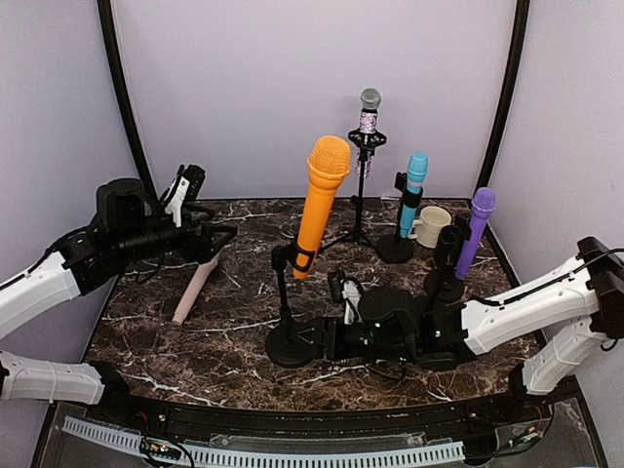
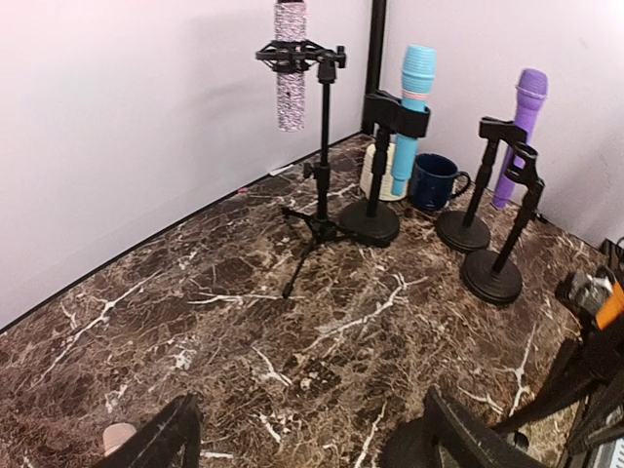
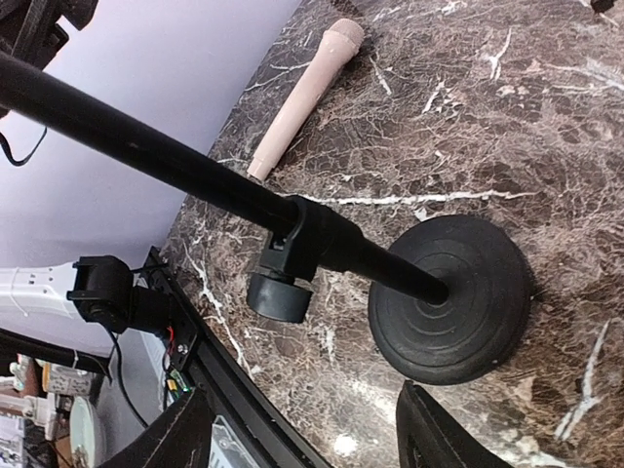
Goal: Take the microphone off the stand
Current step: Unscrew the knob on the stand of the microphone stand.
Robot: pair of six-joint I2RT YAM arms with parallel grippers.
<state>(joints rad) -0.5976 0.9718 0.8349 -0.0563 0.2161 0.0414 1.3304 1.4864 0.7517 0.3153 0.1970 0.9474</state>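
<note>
The tall orange microphone (image 1: pixel 319 200) leans clipped in its black round-based stand (image 1: pixel 289 346) mid-table, so I'd have the right gripper (image 1: pixel 324 341), jaws spread at the base's three o'clock, pin that base while the left gripper (image 1: pixel 222 244), spread and empty at nine o'clock, lifts along the handle's tilt.

**A:** The tabletop (image 1: pixel 195 341): brown marble-look slab veined white, polished, throwing back the light.
**B:** And the stand base (image 3: pixel 453 302)?
**A:** Matt black, ringed with fine ridges. Its pole (image 3: pixel 146 146) is smooth, with a faint sheen.
**B:** The rest?
**A:** The orange microphone (image 1: pixel 320 200): matt plastic, ribbed head. The pink microphone (image 3: pixel 302 93): smooth, dull. The blue mug (image 2: pixel 434 180): glossy glaze.
</note>
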